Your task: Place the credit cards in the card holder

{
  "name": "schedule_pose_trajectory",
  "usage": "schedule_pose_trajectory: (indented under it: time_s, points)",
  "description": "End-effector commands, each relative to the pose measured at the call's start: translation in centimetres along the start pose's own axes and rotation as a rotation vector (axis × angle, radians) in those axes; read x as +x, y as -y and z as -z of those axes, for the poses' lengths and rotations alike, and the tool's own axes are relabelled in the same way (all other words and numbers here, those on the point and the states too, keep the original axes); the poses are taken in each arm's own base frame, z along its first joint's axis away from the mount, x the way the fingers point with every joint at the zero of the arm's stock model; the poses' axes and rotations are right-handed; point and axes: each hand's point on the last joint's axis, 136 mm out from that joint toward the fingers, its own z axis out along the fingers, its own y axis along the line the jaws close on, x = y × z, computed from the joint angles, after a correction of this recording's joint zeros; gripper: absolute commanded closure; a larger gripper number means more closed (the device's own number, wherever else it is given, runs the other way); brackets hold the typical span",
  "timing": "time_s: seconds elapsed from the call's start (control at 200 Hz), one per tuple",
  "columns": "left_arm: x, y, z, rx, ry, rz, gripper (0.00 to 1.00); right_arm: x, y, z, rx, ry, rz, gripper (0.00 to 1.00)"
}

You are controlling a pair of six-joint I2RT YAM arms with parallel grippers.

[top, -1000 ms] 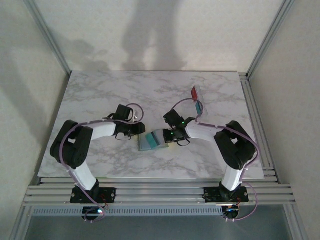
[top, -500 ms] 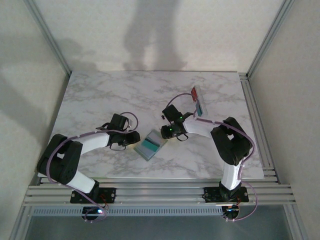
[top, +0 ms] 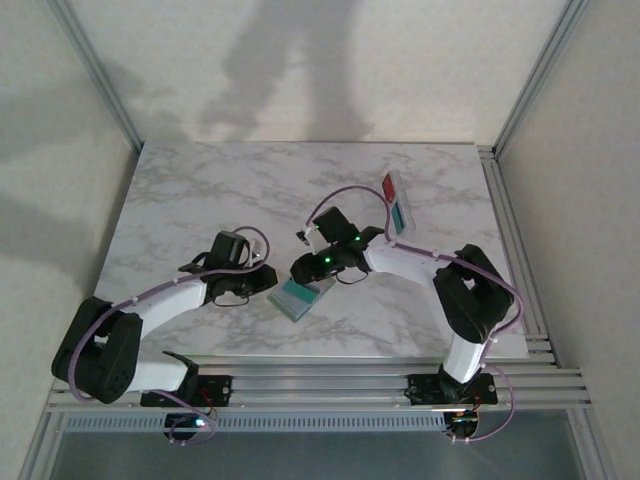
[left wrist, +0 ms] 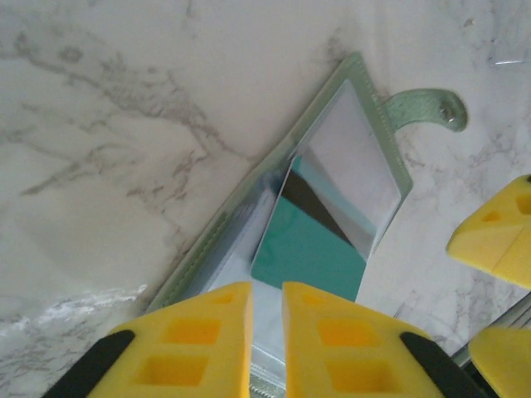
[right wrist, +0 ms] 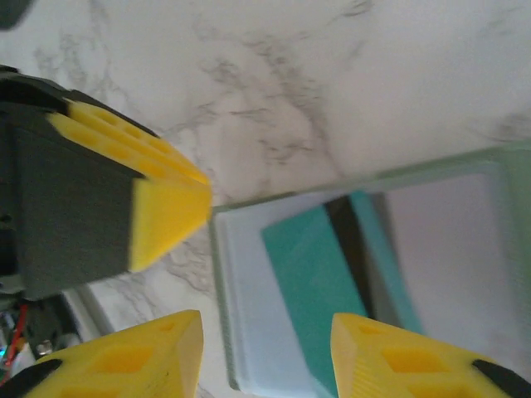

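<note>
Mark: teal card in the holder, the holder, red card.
Teal flat plastic card (left wrist: 311, 250): left wrist view, its middle.
Sage-green folding card holder (left wrist: 425, 108): left wrist view, snap tab.
Red flat plastic card (top: 389, 186): top view, its middle.

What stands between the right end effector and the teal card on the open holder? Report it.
Nothing visible. The teal card lies on the open card holder, directly below the open right end effector. The left end effector sits at the holder's edge, clear of the card.

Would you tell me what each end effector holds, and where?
Right end effector: open, nothing. Left end effector: nearly shut by the card holder; hold unclear.
</note>
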Motion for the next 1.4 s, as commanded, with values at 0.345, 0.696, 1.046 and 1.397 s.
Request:
schedule_pose_trajectory:
  time_s: [0.345,0.696,1.046,1.397]
  points:
    - [1.1,-1.6,-2.4,-0.017,-0.063,0.054,0.9,3.3,1.3,-3.2,-0.015,-0.081,-0.107,0.57]
    - [1.6,-2.6,-3.2,-0.046,-0.09,0.062,0.91,5.0,1.8,-2.7,0.024,-0.078,-0.142,0.57]
    - [2.0,-3.1,-3.5,-0.061,-0.106,0.061,0.92,2.6,-0.1,-1.1,-0.004,-0.005,-0.113,0.5]
    - [1.9,-3.1,-3.5,-0.061,-0.108,0.059,0.92,1.6,-0.4,-3.8,-0.051,0.015,-0.141,0.49]
